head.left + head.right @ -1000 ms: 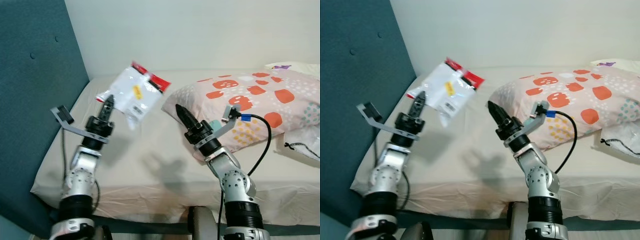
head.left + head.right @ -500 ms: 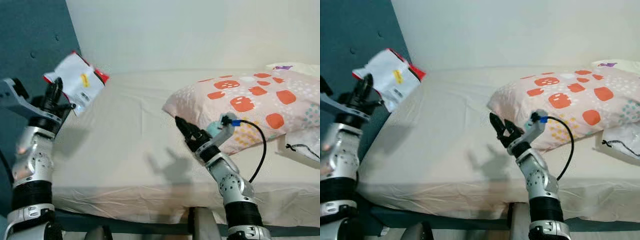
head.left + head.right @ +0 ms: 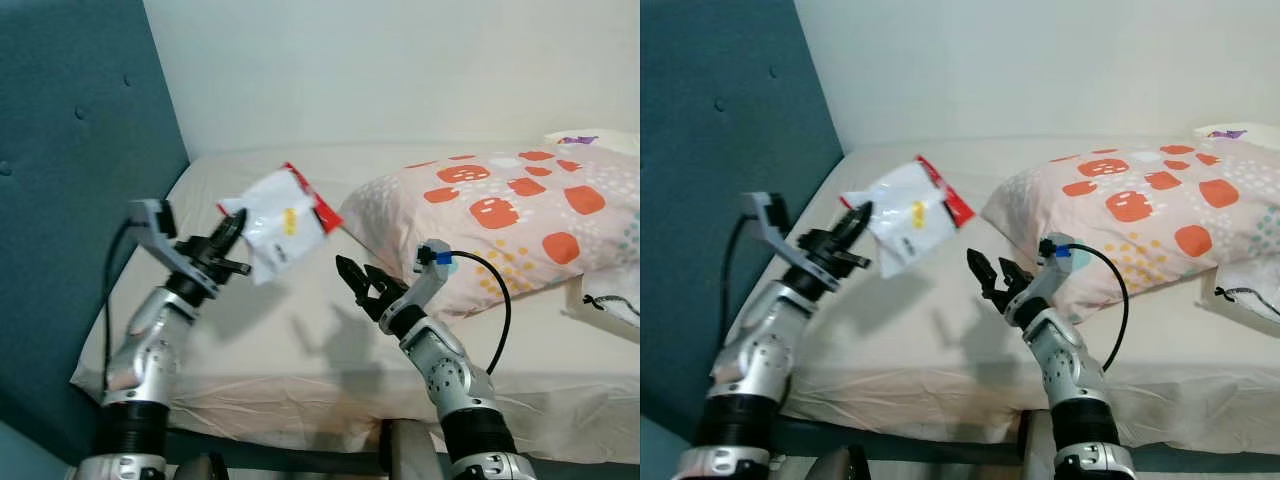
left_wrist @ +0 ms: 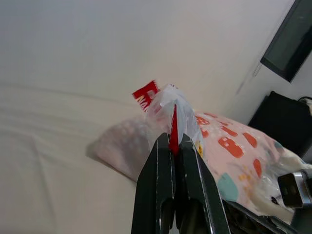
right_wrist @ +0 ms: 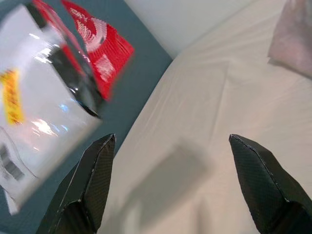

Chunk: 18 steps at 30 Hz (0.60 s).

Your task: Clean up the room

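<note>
Your left end effector pinches the plastic bag, now swung back from the headboard to 10 o'clock over the bed. Right end effector has spread, likely for a handover.

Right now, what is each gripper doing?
Left gripper: shut on the white and red packet, held above the bed.
Right gripper: open, empty.

No readable text. The white plastic bag carried a yellow label, a red header with white print and a barcode-like patch, all too blurred or small to make out.
</note>
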Motion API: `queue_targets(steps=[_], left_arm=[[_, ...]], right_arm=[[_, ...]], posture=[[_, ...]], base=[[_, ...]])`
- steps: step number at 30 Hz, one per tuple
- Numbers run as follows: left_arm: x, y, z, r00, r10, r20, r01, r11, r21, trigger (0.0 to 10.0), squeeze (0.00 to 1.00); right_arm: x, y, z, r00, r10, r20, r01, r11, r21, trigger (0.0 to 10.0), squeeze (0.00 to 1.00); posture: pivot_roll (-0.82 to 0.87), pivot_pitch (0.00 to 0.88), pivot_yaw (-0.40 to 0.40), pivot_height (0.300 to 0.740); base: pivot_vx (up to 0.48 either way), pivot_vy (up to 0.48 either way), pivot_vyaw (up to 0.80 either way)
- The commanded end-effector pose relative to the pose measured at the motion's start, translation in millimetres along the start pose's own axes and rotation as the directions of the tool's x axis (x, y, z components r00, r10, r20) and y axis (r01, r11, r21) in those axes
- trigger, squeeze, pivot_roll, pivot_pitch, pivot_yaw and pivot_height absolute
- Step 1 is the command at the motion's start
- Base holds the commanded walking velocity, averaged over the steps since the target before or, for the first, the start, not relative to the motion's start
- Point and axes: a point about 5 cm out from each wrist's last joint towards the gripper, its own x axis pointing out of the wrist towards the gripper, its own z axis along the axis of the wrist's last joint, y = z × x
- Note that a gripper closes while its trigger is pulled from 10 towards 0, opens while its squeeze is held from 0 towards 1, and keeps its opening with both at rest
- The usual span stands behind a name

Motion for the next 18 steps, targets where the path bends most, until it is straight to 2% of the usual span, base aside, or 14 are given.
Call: queue_targets(steps=[1,2,4,9,13,18], left_arm=[[-2.6,-1.3,-5,1.0,-0.004,-0.025,0.004,1.0,0.001,10.0,0.0],[-4.0,-5.9,-16,0.998,-0.018,-0.053,0.016,1.0,-0.022,10.0,0.0],[-4.0,-5.9,-16,0.998,-0.018,-0.053,0.016,1.0,-0.022,10.0,0.0],[-10.0,-18.0,-39,0.993,-0.044,-0.106,0.034,0.995,-0.091,10.0,0.0],[-11.2,-21.3,-44,0.992,-0.049,-0.119,0.036,0.994,-0.104,10.0,0.0],[-14.7,-35.2,-67,0.982,-0.078,-0.17,0.052,0.987,-0.153,10.0,0.0]], right_arm=[[-2.0,-2.3,-5,1.0,-0.008,-0.014,0.008,1.0,-0.004,10.0,0.0],[-1.8,-2.3,-5,1.0,-0.004,-0.015,0.004,1.0,-0.006,10.0,0.0],[-1.8,-2.3,-5,1.0,-0.004,-0.015,0.004,1.0,-0.006,10.0,0.0],[-1.2,-2.6,-10,1.0,-0.001,-0.025,0.001,1.0,-0.012,10.0,0.0],[-1.2,-2.6,-11,1.0,-0.001,-0.029,0.0,1.0,-0.014,10.0,0.0],[-3.0,-4.1,-17,0.999,0.002,-0.049,-0.003,1.0,-0.014,10.0,0.0]], posture=[[-0.07,0.022,0.016,0.53],[-0.07,0.022,0.017,0.54],[-0.07,0.022,0.017,0.545],[-0.07,0.022,0.016,0.565],[-0.07,0.021,0.016,0.58],[-0.08,0.018,0.014,0.605]], base=[[0.0,0.0,0.0],[0.0,0.0,0.0],[0.0,0.0,0.0],[0.0,0.0,0.0],[0.0,0.0,0.0],[0.0,0.0,0.0]])
